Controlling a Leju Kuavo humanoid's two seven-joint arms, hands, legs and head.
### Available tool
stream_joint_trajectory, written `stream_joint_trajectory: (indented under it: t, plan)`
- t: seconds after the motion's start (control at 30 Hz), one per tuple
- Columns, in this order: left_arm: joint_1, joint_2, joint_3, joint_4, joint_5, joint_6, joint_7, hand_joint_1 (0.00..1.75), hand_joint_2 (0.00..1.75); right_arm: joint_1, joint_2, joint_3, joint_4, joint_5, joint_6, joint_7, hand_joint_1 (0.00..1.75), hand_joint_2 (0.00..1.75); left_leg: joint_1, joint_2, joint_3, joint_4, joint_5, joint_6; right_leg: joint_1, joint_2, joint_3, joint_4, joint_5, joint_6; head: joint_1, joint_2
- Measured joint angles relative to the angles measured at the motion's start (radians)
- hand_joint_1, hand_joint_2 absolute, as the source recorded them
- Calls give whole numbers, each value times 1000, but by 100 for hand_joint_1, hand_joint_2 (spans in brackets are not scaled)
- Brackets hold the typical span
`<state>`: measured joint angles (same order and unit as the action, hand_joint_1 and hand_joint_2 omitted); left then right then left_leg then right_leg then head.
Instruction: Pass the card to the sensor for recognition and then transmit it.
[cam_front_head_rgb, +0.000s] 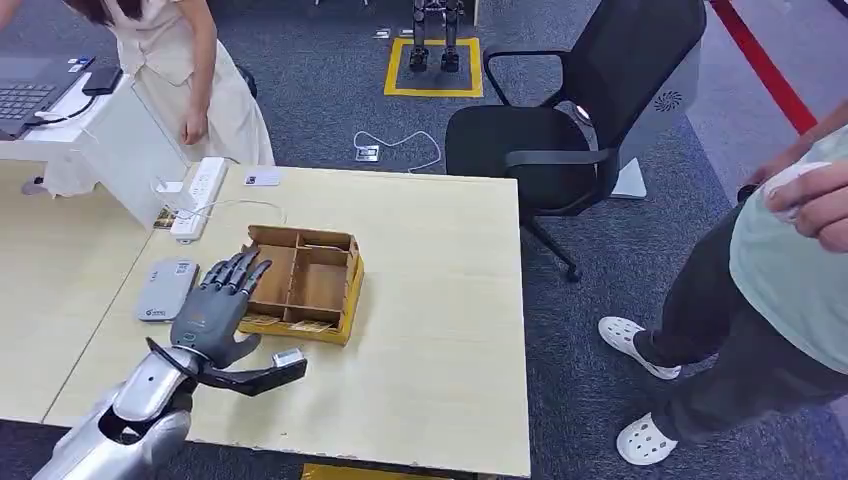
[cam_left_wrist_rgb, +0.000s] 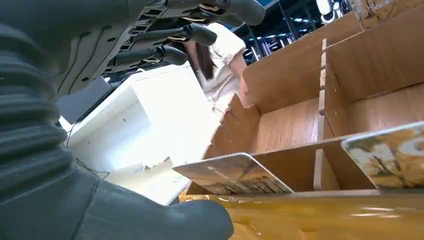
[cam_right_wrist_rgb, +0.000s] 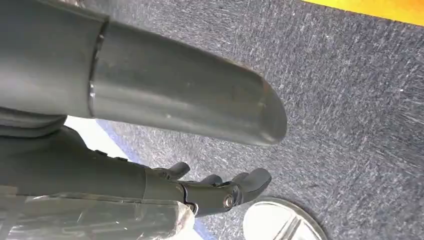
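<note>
Head view showed the left hand over the pale desk, fingers spread and holding nothing, its fingertips reaching to the near-left corner of a wooden compartment box and its thumb stretched out toward the small silvery camera on its wrist bracket. A grey sensor pad lay just left of the hand, with a white power strip farther back. Two people stood by — one in a cream dress behind the desk, another in dark trousers at the right beside a black office chair. Left wrist view looked past the splayed fingers into the box, where a card leaned on the near wall and a second card stood in the next compartment. Right wrist view showed the right hand hanging above grey carpet, fingers held out open — nothing in them.
</note>
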<state>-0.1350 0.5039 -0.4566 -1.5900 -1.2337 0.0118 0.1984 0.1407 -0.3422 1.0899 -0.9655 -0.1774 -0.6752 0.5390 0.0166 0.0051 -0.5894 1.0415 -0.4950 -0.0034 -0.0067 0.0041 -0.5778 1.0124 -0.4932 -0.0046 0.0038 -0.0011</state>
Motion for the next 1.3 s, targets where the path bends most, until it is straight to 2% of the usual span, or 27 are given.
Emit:
stream_joint_trajectory:
  t: [0.17, 0.2, 0.3, 0.33, 0.37, 0.4, 0.43, 0.57, 0.63, 0.7, 0.8, 0.93, 1.17, 1.23, 1.3]
  plan:
    - [-2, 0, 5, 0, 0, -1, 0, 0, 175, 1, 0, -1, -1, 1, 0, 4, 0, 0, 0, 0, 0, 0, 0, 0, 0, 0, 0, 0, 0, 0, 0, 0]
    - [-3, 0, 5, 0, 1, -2, -2, 10, 175, 2, 0, -2, -1, 3, 1, 4, 0, 0, 0, 0, 0, 0, 0, 0, 0, 0, 0, 0, 0, 0, 0, 0]
    - [-3, 0, 5, 0, 1, -2, -2, 10, 175, 2, 0, -2, -1, 3, 1, 4, 0, 0, 0, 0, 0, 0, 0, 0, 0, 0, 0, 0, 0, 0, 0, 0]
    - [-3, 0, 5, 0, 1, -2, -2, 23, 175, 2, 0, -2, -1, 4, 1, 4, 0, 0, 0, 0, 0, 0, 0, 0, 0, 0, 0, 0, 0, 0, 0, 0]
    - [-3, 0, 5, 0, 1, -2, -2, 23, 175, 2, 0, -2, -1, 4, 1, 4, 0, 0, 0, 0, 0, 0, 0, 0, 0, 0, 0, 0, 0, 0, 0, 0]
    - [-3, 0, 5, 0, 1, -2, -3, 169, 175, 2, 0, -2, -1, 6, 2, 4, 0, 0, 0, 0, 0, 0, 0, 0, 0, 0, 0, 0, 0, 0, 0, 0]
    - [-3, 0, 5, 0, 4, -4, -3, 175, 175, 2, 0, -3, -1, 8, 4, 4, 0, 0, 0, 0, 0, 0, 0, 0, 0, 0, 0, 0, 0, 0, 0, 0]
    - [-3, 6, 5, 6, 39, -21, -24, 175, 175, 3, 0, -14, -1, 12, 14, -1, 0, 0, 0, 0, 0, 0, 0, 0, 0, 0, 0, 0, 0, 0, 0, 0]
    - [-3, 11, 5, 9, 36, -23, -24, 168, 175, 4, 0, -17, 0, 12, 15, -6, 0, 0, 0, 0, 0, 0, 0, 0, 0, 0, 0, 0, 0, 0, 0, 0]
    - [-3, 11, 5, 11, 35, -23, -24, 175, 175, 5, 0, -21, 0, 12, 15, -7, 0, 0, 0, 0, 0, 0, 0, 0, 0, 0, 0, 0, 0, 0, 0, 0]
    - [-3, 11, 5, 11, 38, -27, -24, 175, 175, 5, 0, -25, 0, 13, 15, -10, 0, 0, 0, 0, 0, 0, 0, 0, 0, 0, 0, 0, 0, 0, 0, 0]
    - [-6, 12, 5, 11, 44, -30, -27, 162, 175, 6, 1, -29, 1, 14, 14, -14, 0, 0, 0, 0, 0, 0, 0, 0, 0, 0, 0, 0, 0, 0, 0, 0]
    - [-6, 11, 5, 13, 61, -31, -35, 164, 175, 7, 7, -46, 8, 13, 17, -32, 0, 0, 0, 0, 0, 0, 0, 0, 0, 0, 0, 0, 0, 0, 0, 0]
    - [-6, 11, 5, 14, 64, -31, -39, 171, 175, 7, 10, -50, 10, 16, 19, -32, 0, 0, 0, 0, 0, 0, 0, 0, 0, 0, 0, 0, 0, 0, 0, 0]
    - [-6, 11, 5, 15, 69, -30, -41, 168, 175, 7, 11, -53, 13, 17, 20, -32, 0, 0, 0, 0, 0, 0, 0, 0, 0, 0, 0, 0, 0, 0, 0, 0]
